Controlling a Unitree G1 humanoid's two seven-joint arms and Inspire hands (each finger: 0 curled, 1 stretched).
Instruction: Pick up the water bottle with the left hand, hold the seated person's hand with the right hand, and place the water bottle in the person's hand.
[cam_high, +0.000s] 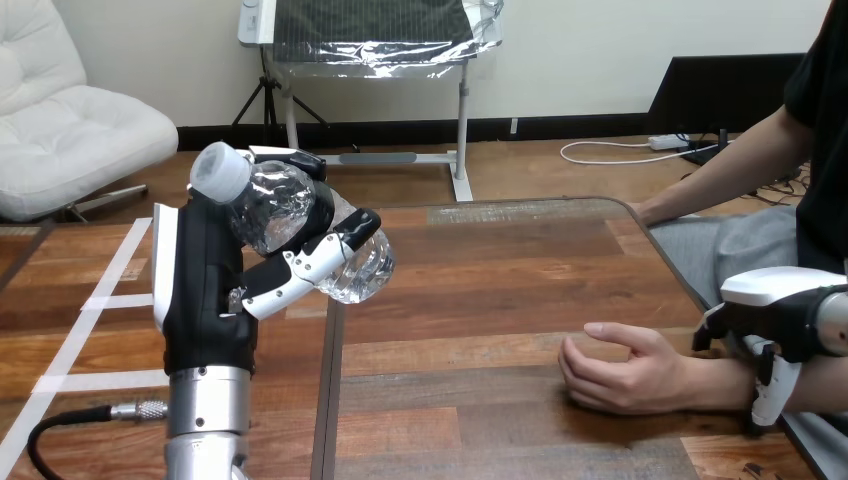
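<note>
Water bottle (272, 212) clasped in left hand (205, 290) by wooden table (480, 290) (right hand (775, 312): grip unclear).

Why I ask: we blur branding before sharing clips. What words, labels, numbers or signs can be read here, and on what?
No text can be read anywhere.
Water bottle, clear with a white cap, gripped in the left hand: no label or print shows.
Left hand and right hand, the latter at the person's wrist: no lettering or numbers show.
Wooden table: no marks or signs.
</note>
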